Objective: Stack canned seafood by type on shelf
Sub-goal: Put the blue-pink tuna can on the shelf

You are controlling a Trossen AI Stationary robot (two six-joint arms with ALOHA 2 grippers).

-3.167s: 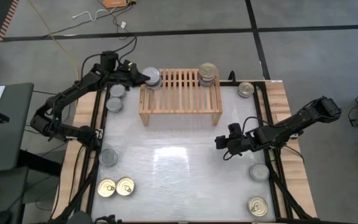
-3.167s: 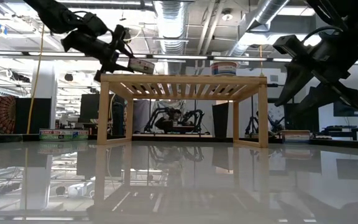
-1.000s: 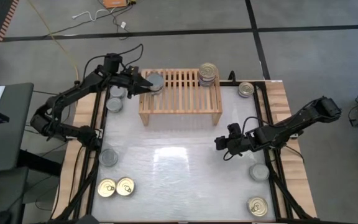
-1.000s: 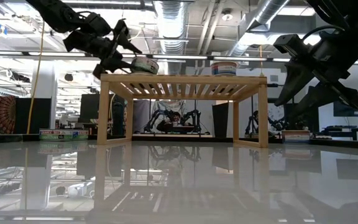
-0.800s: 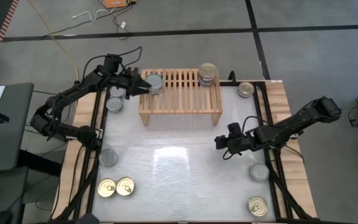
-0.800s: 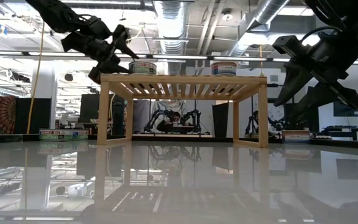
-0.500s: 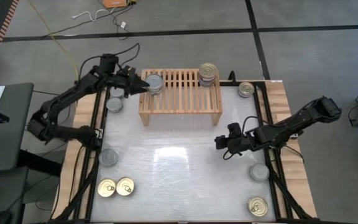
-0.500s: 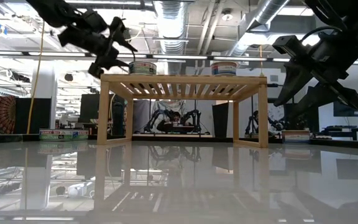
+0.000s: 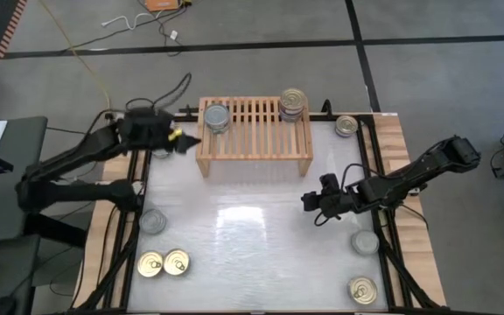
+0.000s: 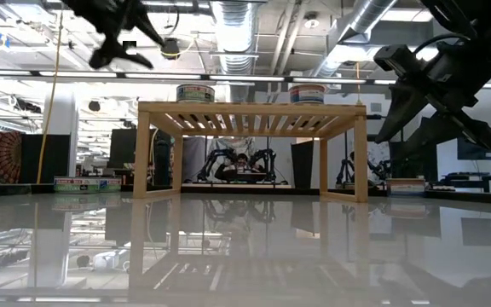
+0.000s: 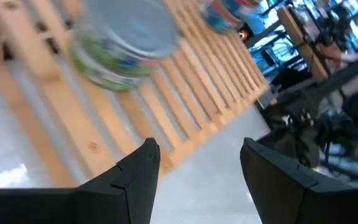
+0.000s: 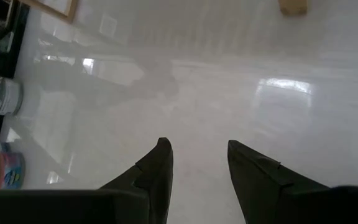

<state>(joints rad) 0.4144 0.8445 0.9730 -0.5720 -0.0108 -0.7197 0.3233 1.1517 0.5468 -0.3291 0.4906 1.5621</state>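
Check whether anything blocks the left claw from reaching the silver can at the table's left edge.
Nothing visible does. The left claw hangs open beside the shelf, and the silver can sits alone on bare table nearer the front; the gold-topped pair lies beyond it.

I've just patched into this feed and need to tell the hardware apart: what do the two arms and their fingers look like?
Both arms are dark, nearly black, jointed links with black cables looped along them. The left gripper carries a small yellow marking beside its fingers, which are dark, flat, tapering plates. The right gripper has matching dark fingers and no coloured marking that shows.
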